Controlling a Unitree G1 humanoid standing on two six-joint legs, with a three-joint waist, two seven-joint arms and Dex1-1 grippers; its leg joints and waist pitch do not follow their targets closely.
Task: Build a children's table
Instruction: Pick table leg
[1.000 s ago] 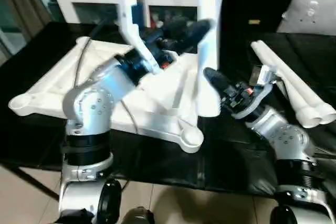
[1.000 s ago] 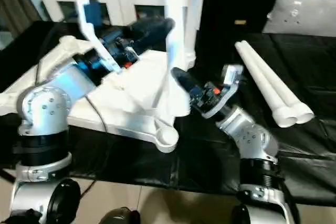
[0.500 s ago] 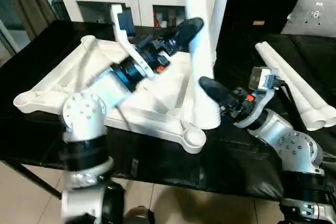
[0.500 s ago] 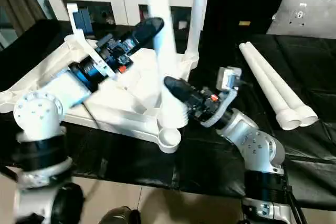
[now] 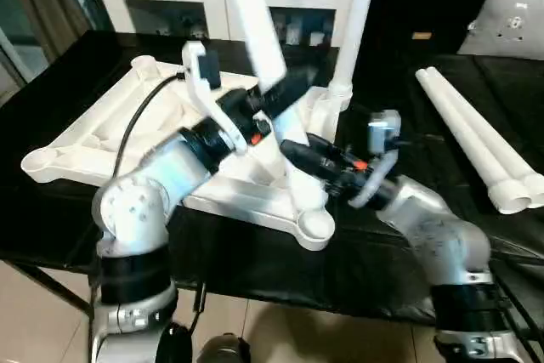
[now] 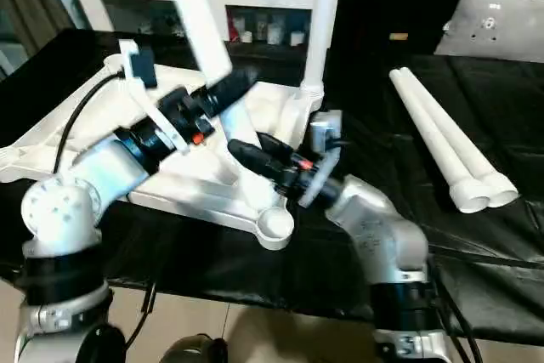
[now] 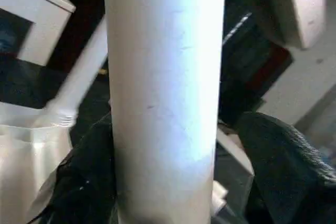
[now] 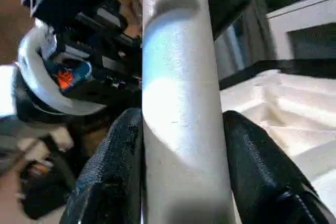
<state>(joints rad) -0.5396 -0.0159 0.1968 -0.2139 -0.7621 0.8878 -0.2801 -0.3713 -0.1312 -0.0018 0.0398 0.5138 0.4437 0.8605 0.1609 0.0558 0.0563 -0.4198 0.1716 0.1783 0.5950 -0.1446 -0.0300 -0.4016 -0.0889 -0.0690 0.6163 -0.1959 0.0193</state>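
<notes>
- Currently the right gripper (image 8: 178,182) pinches the tilted leg (image 5: 255,27) low, near the table top's (image 5: 102,138) near-corner socket (image 5: 314,225).
- Left gripper (image 5: 285,95), higher, spread around it; one finger (image 7: 283,166) stands clear.

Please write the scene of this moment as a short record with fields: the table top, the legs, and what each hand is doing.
table top: white, underside up on the black workbench
fitted leg: one, upright in the far corner socket
leg in work: tilted, wide end near the near corner socket
spare legs: two, lying side by side on the robot's right
left hand: around the tilted leg, one finger apart from it
right hand: shut on the tilted leg, lower down
</notes>
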